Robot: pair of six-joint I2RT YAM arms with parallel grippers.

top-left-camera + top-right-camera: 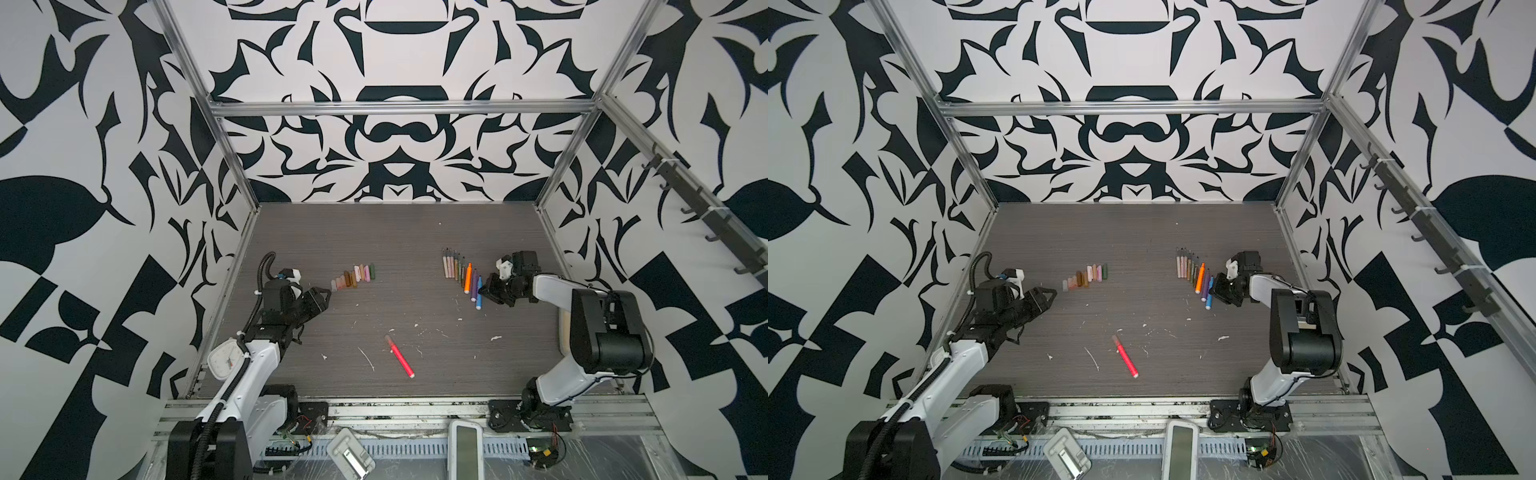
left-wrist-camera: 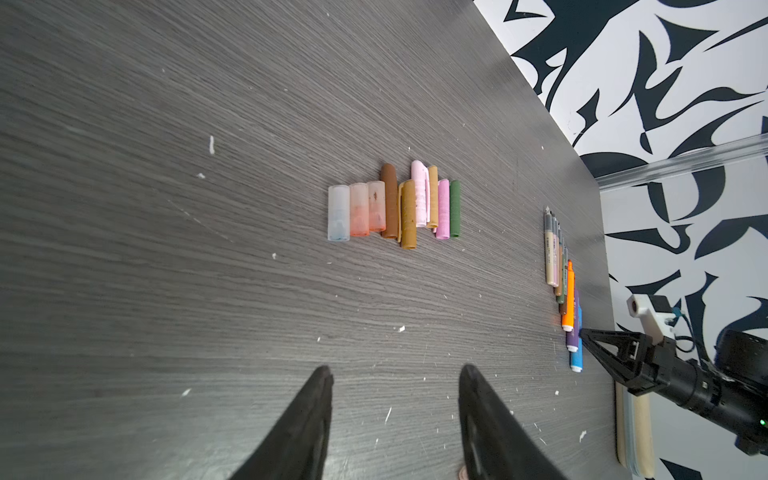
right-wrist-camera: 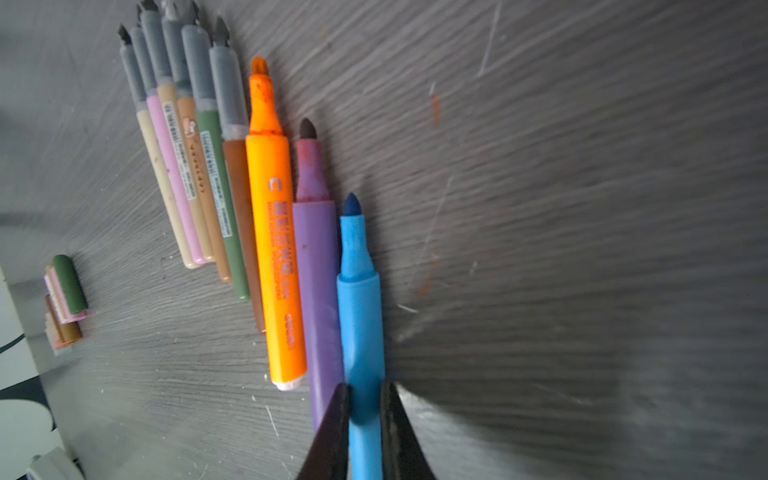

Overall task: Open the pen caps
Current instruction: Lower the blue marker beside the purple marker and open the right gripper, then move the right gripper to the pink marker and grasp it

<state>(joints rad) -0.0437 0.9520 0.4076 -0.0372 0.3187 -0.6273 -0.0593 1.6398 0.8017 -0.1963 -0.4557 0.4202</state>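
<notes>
My left gripper (image 2: 395, 382) hung spread and empty near the pen caps (image 2: 395, 208), which lay in a touching row. The pink pen (image 1: 400, 356) lay well apart, seemingly still capped, and I judged it might roll when pinched. The right gripper (image 3: 365, 388) pinched the blue pen (image 3: 359, 291) beside the other pens (image 3: 216, 187); dragging it could scatter them. The orange pen's (image 3: 276, 249) print was unreadable.

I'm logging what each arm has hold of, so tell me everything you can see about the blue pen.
The blue pen is a thick, light-blue plastic marker, uncapped, its darker blue felt tip bare. It lies on the grey wood-grain table, at the end of the row of pens, its side against the purple pen. The right gripper pinches its barrel, one finger on each side.
</notes>
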